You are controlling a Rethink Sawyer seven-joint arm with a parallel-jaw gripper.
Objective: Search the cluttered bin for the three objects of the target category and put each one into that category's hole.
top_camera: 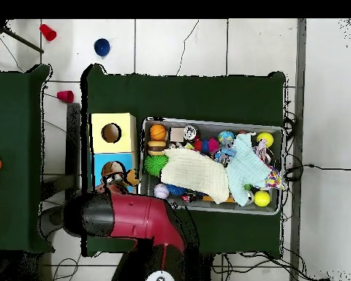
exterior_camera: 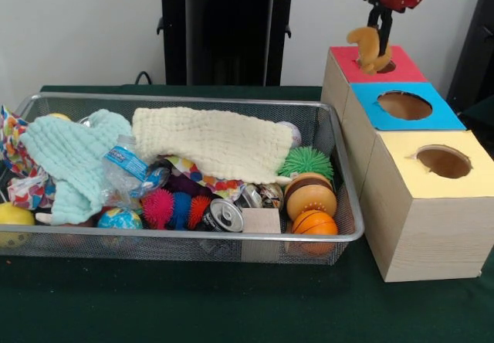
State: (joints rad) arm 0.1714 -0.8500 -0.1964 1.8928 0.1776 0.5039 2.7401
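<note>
No writing can be read; the crushed bottle (exterior_camera: 127, 174) has a blue label, its print too small to make out, and the can (exterior_camera: 225, 215) shows only its top.

In the front view the gripper (exterior_camera: 377, 43) hangs over the red box (exterior_camera: 370, 66), the farthest of three boxes at the right, and is closed on an orange toy (exterior_camera: 367, 48) whose lower end sits at the rim of that box's hole. The blue box (exterior_camera: 404, 108) and the near yellow box (exterior_camera: 436, 165) each have an open round hole; nothing shows inside.

The wire bin (exterior_camera: 185, 242) to the left is crowded. A cream cloth (exterior_camera: 210, 140) lies across the middle and a mint cloth (exterior_camera: 73, 157) at the left, beside the bottle. Along the near wall: a lemon (exterior_camera: 14, 218), a globe ball (exterior_camera: 119, 219), pink, blue and red spiky balls (exterior_camera: 176, 208), the can, a wood block (exterior_camera: 261, 221), a toy burger (exterior_camera: 309, 194) and a small basketball (exterior_camera: 314, 224). A green spiky ball (exterior_camera: 306, 161) sits behind the burger.
</note>
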